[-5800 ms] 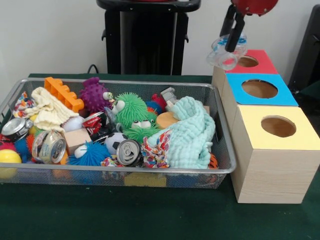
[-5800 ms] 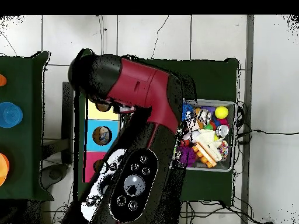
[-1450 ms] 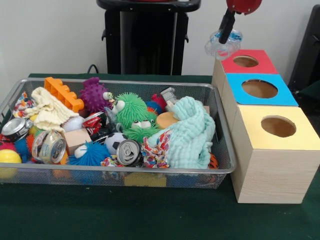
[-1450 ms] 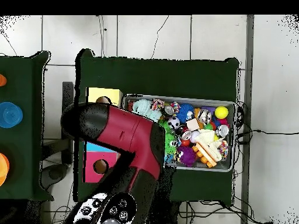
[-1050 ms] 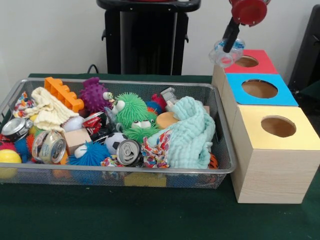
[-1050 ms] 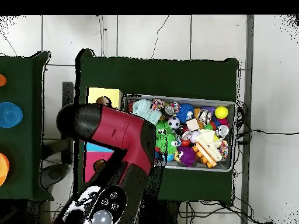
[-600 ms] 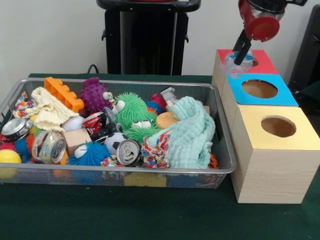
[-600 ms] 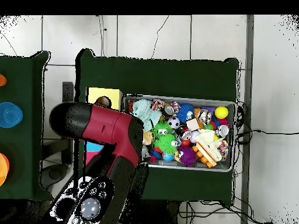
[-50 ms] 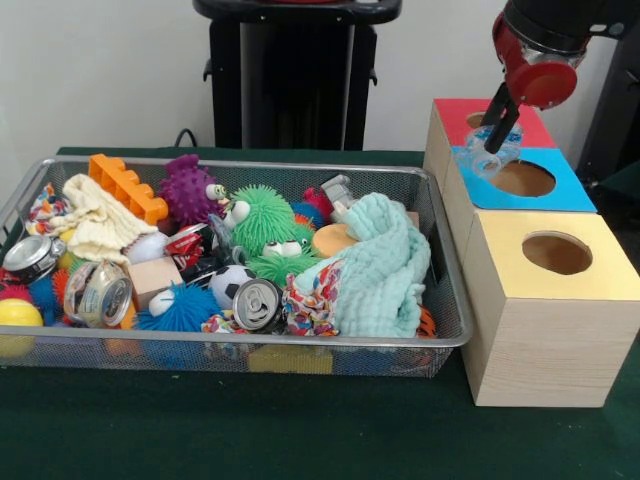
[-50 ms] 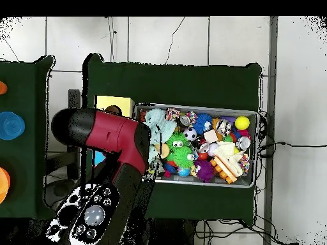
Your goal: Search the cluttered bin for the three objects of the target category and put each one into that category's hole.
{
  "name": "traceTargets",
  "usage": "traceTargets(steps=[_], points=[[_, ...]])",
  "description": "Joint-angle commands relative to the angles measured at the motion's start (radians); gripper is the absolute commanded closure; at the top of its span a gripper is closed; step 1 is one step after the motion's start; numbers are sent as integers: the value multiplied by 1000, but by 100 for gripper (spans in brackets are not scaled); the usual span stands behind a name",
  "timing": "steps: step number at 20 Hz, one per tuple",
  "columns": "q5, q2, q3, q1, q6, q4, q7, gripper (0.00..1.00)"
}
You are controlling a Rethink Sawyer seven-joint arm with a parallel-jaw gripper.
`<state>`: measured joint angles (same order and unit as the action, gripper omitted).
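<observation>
In the front view my gripper [image 9: 494, 140] is shut on a clear crumpled plastic piece [image 9: 489, 160]. It hangs low over the left edge of the blue-topped box [image 9: 570, 197], beside that box's round hole [image 9: 527, 178]. The red-topped box [image 9: 458, 111] is just behind it, and the yellow-topped box [image 9: 600, 282] stands nearest the camera. In the overhead view the red arm [image 10: 121, 143] hides the gripper and most of the boxes; only parts of the yellow and blue boxes show.
A wire mesh bin [image 9: 300, 347] left of the boxes is heaped with toys, cloths and crushed cans [image 9: 257, 302] [image 9: 100, 292] [image 9: 28, 257]. A mint cloth [image 9: 385, 265] lies at its right end. In the overhead view the bin [image 10: 191, 184] sits right of the arm.
The gripper has carried the clear plastic piece down and to the right, from high up beside the yellow box to just over the blue box. The bin's contents have not moved.
</observation>
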<state>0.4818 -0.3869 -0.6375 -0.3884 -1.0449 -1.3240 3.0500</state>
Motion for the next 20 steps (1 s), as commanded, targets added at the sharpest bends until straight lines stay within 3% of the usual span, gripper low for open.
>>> traceTargets(steps=[1,9,17,20], points=[[52,48,66,9,-66,37,299,100],[87,62,51,-15,-142,110,377,100],[108,62,44,-49,-95,63,400,100],[100,59,53,-40,-66,38,360,100]])
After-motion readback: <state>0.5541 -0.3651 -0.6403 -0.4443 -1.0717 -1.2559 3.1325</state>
